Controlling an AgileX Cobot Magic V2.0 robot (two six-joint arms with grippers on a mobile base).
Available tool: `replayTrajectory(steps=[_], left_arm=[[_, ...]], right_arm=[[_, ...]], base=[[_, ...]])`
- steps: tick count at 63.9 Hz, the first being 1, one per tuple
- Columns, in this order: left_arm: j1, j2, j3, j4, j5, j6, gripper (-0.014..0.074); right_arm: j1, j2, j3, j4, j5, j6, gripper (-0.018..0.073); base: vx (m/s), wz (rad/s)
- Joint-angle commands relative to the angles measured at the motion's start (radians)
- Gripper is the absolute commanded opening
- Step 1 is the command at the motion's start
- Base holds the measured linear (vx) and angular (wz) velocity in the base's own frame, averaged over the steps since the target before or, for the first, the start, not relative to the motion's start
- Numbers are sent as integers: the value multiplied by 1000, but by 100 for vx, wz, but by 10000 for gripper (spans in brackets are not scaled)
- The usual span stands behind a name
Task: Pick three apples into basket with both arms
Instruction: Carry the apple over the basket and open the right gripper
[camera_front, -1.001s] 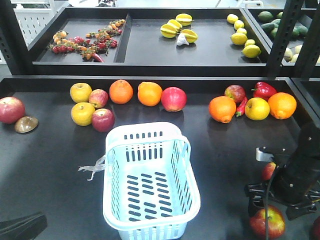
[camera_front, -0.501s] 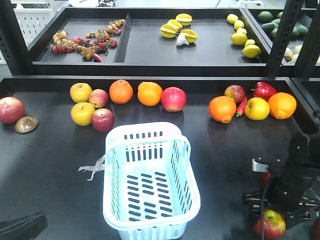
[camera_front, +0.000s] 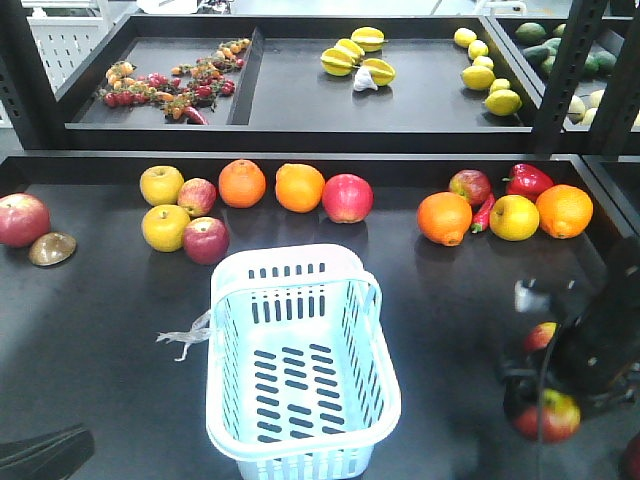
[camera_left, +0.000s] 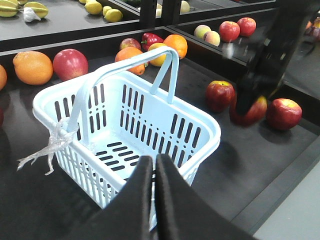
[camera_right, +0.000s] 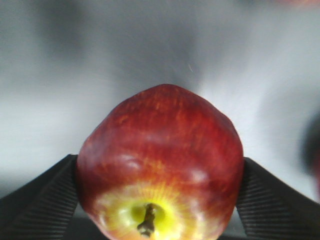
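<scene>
Black worktop (camera_front: 90, 330) is carrying everything. The basket (camera_front: 290, 258) is sitting empty at the middle of the front edge. The right arm (camera_front: 605, 340) is working at the front right corner, image blurring. Right gripper (camera_right: 159, 200) is clamping one apple (camera_front: 548, 415) between both fingers, stem end facing the wrist camera. Left gripper (camera_left: 154, 172) is hanging by the basket's front left, fingers pressed together, gripping nothing. Second apple (camera_left: 220, 95) and third apple (camera_left: 283, 113) are lying on either side of the gripped one, outside the basket.

Black tabletop (camera_front: 100, 330), raised rear shelf (camera_front: 290, 100), black posts (camera_front: 570, 70)
</scene>
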Motion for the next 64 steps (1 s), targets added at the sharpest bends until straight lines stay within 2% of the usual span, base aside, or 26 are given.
replayTrajectory(steps=[1,12,17,21,35,45,53,64], left_arm=[[-1,6,-26,-24,-42,-5,-6],[-1,6,-26,-24,-42,-5,-6],[-1,6,-26,-24,-42,-5,-6],[-1,6,-26,-24,-42,-5,-6],[-1,6,-26,-24,-42,-5,-6],[-1,6,-26,-24,-42,-5,-6],[-1,6,-26,-24,-42,-5,-6],[-1,6,-26,-24,-42,-5,-6]], right_arm=[[-1,-172,-20,84,53,-68,-15],[11,-384,-19,319,69,-229,-5],[66,-429,-19,433,70,-280,-4],[126,-432,-19,484,52,-298,-3],[391,-334,-19,515,-112,-285,4],[473,-240,-19,515,-232,-291,46],[477,-185,-19,549,-247,-334,169],[477,-155,-19,644,-254,-425,486]], base=[[0,0],[0,0],[0,0],[0,0],[0,0],[0,0],[0,0],[0,0]])
